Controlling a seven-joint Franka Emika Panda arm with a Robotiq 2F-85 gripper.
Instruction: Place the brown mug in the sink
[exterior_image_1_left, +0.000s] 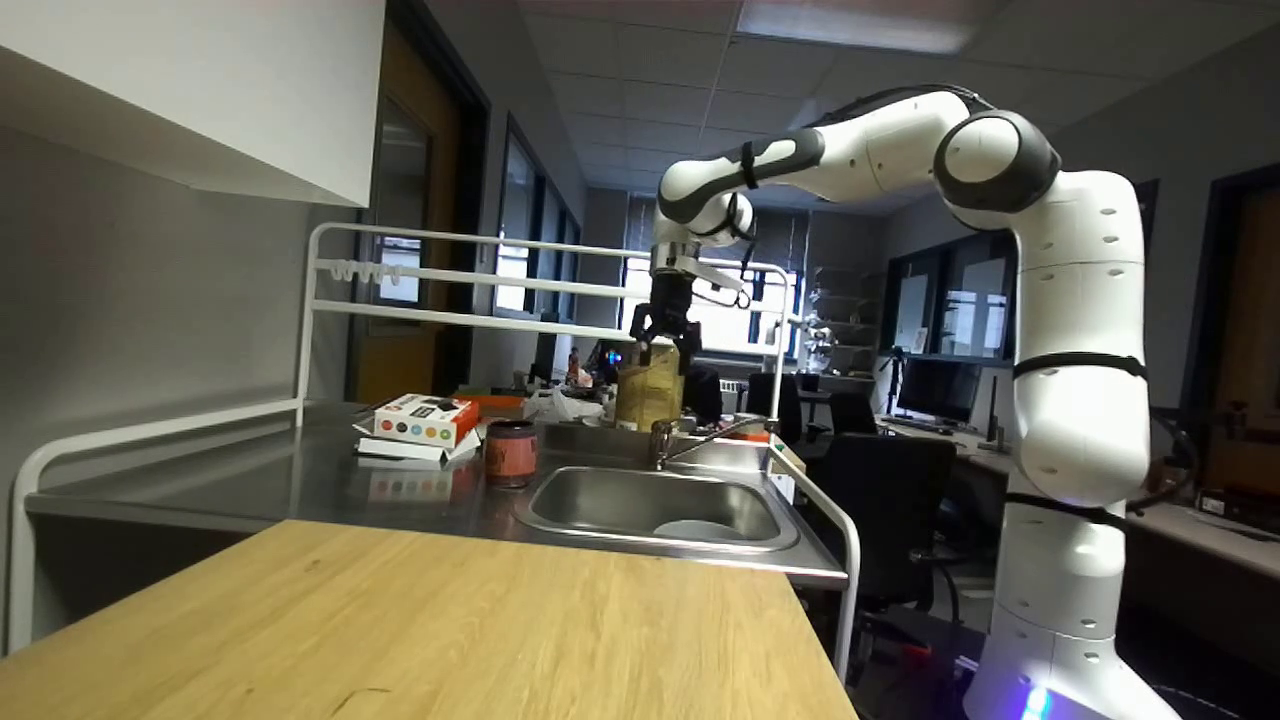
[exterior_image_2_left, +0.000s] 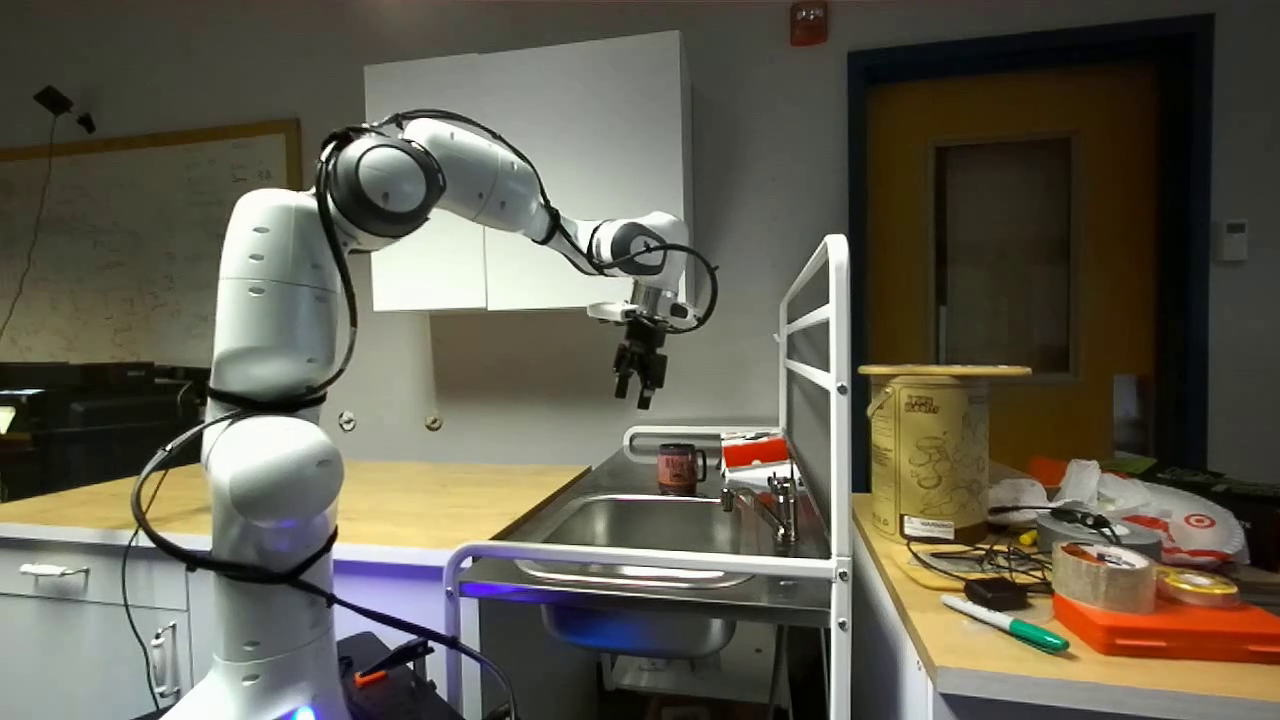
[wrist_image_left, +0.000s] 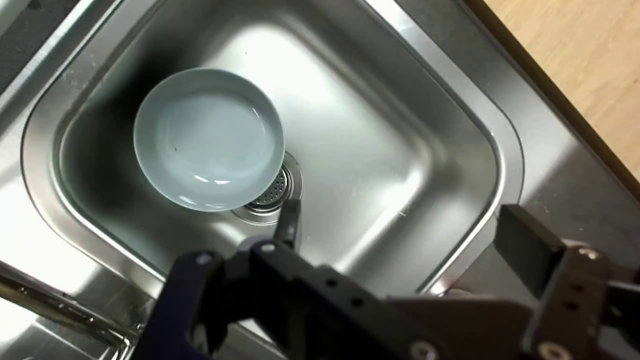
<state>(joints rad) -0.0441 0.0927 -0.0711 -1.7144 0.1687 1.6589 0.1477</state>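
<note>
The brown mug (exterior_image_1_left: 511, 453) stands upright on the steel counter beside the sink (exterior_image_1_left: 622, 478). It also shows in an exterior view (exterior_image_2_left: 677, 468), its handle towards the faucet. I cannot make it out clearly in the wrist view; a faint reddish blur shows behind the jaws. My gripper (exterior_image_1_left: 667, 352) points down, high above the sink, also in an exterior view (exterior_image_2_left: 633, 392). In the wrist view the gripper (wrist_image_left: 404, 232) has its fingers wide apart with nothing between them. The sink (wrist_image_left: 360, 140) below holds a pale bowl (wrist_image_left: 210, 140) partly over the drain.
A faucet (exterior_image_2_left: 785, 510) stands at the sink's edge. An open white and red box (exterior_image_1_left: 425, 420) lies behind the mug. A white rail frame (exterior_image_2_left: 838, 400) borders the counter. A wooden tabletop (exterior_image_1_left: 450, 620) adjoins it, and a wall cabinet (exterior_image_1_left: 200, 90) hangs above.
</note>
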